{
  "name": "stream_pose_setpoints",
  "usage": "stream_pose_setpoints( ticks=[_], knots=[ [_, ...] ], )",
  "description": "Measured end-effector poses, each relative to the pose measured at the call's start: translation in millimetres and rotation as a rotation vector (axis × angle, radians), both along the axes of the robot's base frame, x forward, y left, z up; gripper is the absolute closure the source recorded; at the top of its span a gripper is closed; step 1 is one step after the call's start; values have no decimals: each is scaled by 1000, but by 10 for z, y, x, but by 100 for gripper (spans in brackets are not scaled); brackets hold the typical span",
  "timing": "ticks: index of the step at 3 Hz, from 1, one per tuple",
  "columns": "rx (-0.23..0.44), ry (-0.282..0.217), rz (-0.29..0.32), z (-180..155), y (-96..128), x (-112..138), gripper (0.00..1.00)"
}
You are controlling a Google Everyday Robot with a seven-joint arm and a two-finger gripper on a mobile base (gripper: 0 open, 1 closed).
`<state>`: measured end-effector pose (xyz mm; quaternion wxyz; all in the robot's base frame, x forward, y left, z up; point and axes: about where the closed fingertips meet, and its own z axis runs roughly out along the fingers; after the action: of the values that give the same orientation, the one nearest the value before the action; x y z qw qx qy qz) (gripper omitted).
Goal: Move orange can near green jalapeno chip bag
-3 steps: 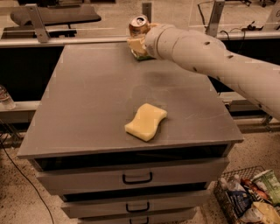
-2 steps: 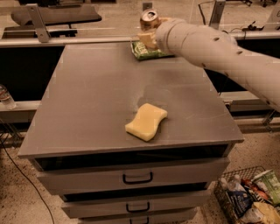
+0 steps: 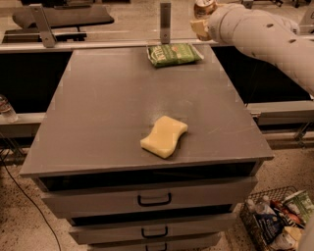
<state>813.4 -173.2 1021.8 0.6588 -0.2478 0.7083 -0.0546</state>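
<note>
**Can held over bag**

The orange can is apparently clamped in the jaws of the gripper, clear of the bench. The green jalapeno chip bag lies just below the jaws. The can should be lowered upright beside it.

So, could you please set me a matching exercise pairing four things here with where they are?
Things:
1 orange can
2 green jalapeno chip bag
3 sponge
4 wire basket

Places:
A on the floor, right of the drawers
B flat at the table's far edge
C in the gripper, in the air by the table's far right corner
D table's front middle

Pairs: 1-C; 2-B; 3-D; 4-A
</note>
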Motion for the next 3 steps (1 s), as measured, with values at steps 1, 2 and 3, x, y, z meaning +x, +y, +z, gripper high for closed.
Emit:
stream_pose_setpoints(
  ticks=[1, 2, 3],
  knots=[
    [17, 81, -58, -317, -330, 258, 100],
    [48, 142, -65, -584, -385, 387, 100],
    [83, 177, -61, -775, -410, 477, 100]
  ],
)
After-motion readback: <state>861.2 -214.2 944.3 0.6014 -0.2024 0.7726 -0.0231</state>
